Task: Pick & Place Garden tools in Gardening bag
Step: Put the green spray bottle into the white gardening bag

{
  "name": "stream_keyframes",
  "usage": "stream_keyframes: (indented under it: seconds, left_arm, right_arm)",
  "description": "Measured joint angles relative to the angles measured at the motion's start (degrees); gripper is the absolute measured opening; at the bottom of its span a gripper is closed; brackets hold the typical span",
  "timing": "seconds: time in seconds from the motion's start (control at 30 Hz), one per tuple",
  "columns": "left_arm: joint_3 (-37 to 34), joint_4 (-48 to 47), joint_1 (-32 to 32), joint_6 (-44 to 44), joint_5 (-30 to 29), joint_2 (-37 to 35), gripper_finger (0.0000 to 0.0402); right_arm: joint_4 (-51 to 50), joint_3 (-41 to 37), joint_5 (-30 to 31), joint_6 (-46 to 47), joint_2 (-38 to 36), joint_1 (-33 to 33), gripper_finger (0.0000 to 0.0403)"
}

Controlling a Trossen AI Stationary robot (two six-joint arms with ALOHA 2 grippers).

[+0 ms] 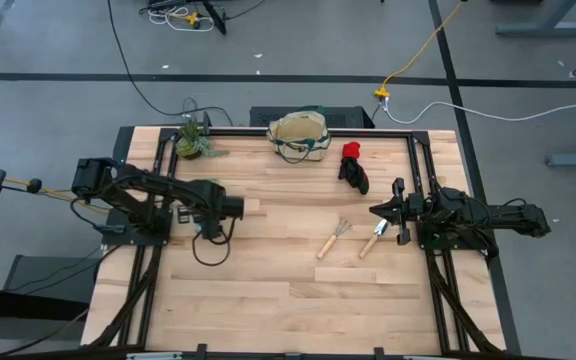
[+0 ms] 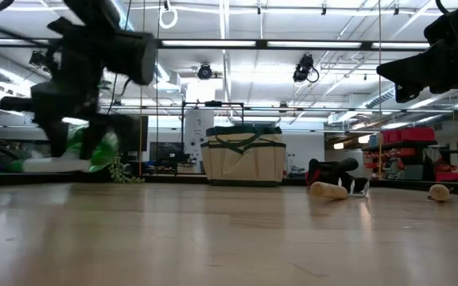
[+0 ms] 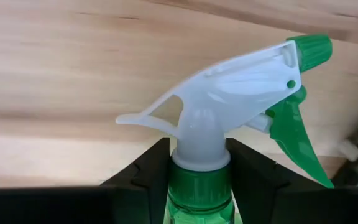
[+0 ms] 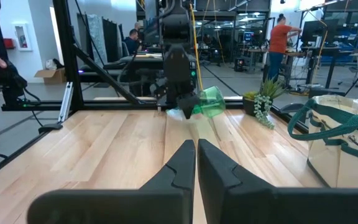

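High view: the bag [image 1: 298, 136] sits at the table's [image 1: 268, 300] far edge, near the middle. The plant [image 1: 192, 140] stands to its left at the same edge, the glove [image 1: 353, 166] just to its right and a little nearer. The rake [image 1: 332, 238] and trowel [image 1: 374, 238] lie side by side nearer than the glove, well apart from the bag. The left gripper [image 1: 236, 208] is well to the bag's near left; the right gripper [image 1: 380, 210] is just above the trowel's blade end.

Low view: the bag [image 2: 242, 158] stands upright at centre. Left of it, the left gripper [image 2: 94, 155] holds the green spray bottle [image 2: 94, 151] above the tabletop. Right of the bag lie the glove [image 2: 332, 171] and two wooden handle ends [image 2: 328, 190].

Left wrist view: the left fingers [image 3: 143, 174] clamp the bottle's [image 3: 197, 193] green neck, with the white-and-green trigger head above them.

Right wrist view: the right gripper's [image 4: 196, 163] jaws are pressed together with nothing between them. The bag [image 4: 347, 140] is off to one side, the plant [image 4: 265, 99] beyond it, and the left arm holds the bottle [image 4: 205, 102] across the table. A person in an orange top [image 4: 283, 37] stands in the room behind.
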Motion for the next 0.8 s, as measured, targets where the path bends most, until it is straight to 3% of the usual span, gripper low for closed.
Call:
stream_keyframes:
  seconds: [0.43, 0.6, 0.8]
  left_arm:
    - [17.6, 0.3, 0.0, -5.3, 0.0, 0.0, 0.0146]
    - [21.6, 0.5, 0.0, -11.5, 0.0, 0.0, 0.015]
    - [23.8, 1.3, 0.0, -11.5, 0.0, 0.0, 0.0144]
  right_arm:
    - [0.0, 0.0, 0.0, 0.0, 0.0, 0.0, 0.0023]
    - [0.0, 0.0, 0.0, 0.0, 0.0, 0.0, 0.0023]
    - [0.0, 0.0, 0.0, 0.0, 0.0, 0.0, 0.0023]
